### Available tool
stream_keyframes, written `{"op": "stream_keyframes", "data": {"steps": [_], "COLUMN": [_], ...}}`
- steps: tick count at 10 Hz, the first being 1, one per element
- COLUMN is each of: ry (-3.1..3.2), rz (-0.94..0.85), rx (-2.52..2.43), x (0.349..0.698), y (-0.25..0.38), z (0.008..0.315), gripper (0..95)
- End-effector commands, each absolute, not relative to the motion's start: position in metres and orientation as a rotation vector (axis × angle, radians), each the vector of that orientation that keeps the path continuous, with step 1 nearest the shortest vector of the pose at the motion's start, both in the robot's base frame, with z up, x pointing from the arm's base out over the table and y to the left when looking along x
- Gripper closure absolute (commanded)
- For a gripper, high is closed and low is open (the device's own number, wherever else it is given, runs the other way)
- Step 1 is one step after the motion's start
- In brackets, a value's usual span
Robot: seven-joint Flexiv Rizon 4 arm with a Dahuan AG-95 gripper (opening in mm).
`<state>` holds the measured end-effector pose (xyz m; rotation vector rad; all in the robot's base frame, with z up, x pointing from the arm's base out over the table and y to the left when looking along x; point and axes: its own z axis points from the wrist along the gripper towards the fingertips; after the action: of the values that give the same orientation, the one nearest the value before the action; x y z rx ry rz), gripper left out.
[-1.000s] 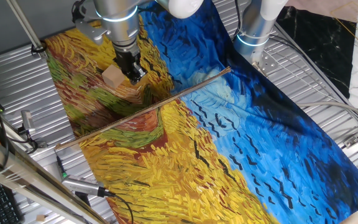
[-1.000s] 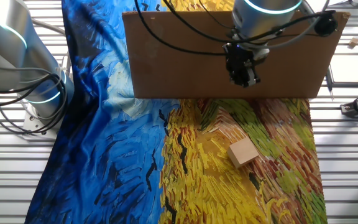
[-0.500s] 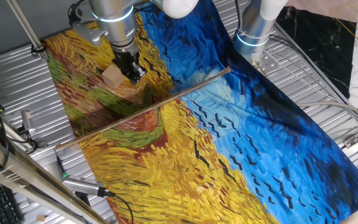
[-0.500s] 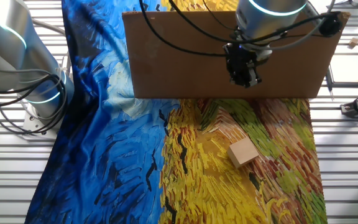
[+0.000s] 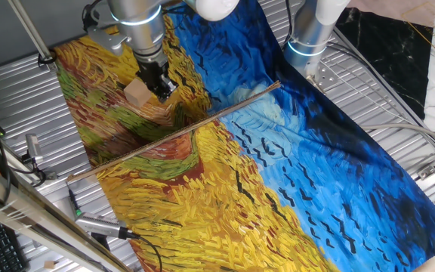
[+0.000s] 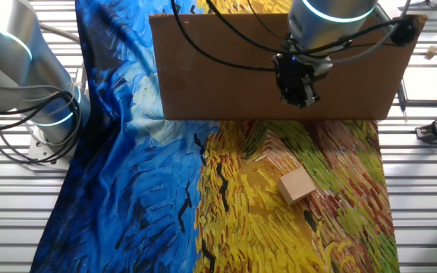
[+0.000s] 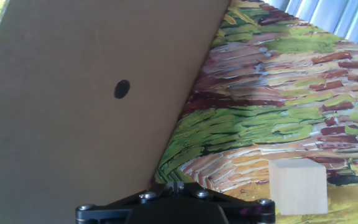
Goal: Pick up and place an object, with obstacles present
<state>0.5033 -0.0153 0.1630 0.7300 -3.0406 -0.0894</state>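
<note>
Change: since a second ago we see the gripper (image 6: pixel 297 97) hold still above the cloth; the cube (image 6: pixel 297 186) and the obstacle have not moved.
Cube: it sits alone on the yellow-green part of the painted cloth (image 5: pixel 293 181), untouched; in the hand view it lies low and to the right of the fingers' line (image 7: pixel 298 186).
Gripper: it hangs above the cloth, near the cube but clear of it. The fingers are together.
Obstacle: from one side it reads as a thin brown rod (image 5: pixel 174 133); from the other, and in the hand view, as a broad upright brown board, close beside the gripper.
Risk: descending from here, we judge the fingers would land beside the cube; a sideways correction could brush the obstacle.
</note>
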Motion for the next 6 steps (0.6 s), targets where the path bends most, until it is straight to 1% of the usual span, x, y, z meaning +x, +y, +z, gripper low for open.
{"op": "stream_keyframes", "data": {"steps": [1,3,4,6], "ry": [-2.997,-2.974,-2.953,-2.934], "rz": [-0.118,-0.123,-0.118,-0.105], "rx": [0.766,0.780,0.787,0.796], "x": [0.514,0.520,0.525,0.533], "y": [-0.035,-0.049,-0.059,-0.070], "z": [0.152,0.145,0.138,0.131], "gripper": [76.0,76.0,57.0,57.0]}}
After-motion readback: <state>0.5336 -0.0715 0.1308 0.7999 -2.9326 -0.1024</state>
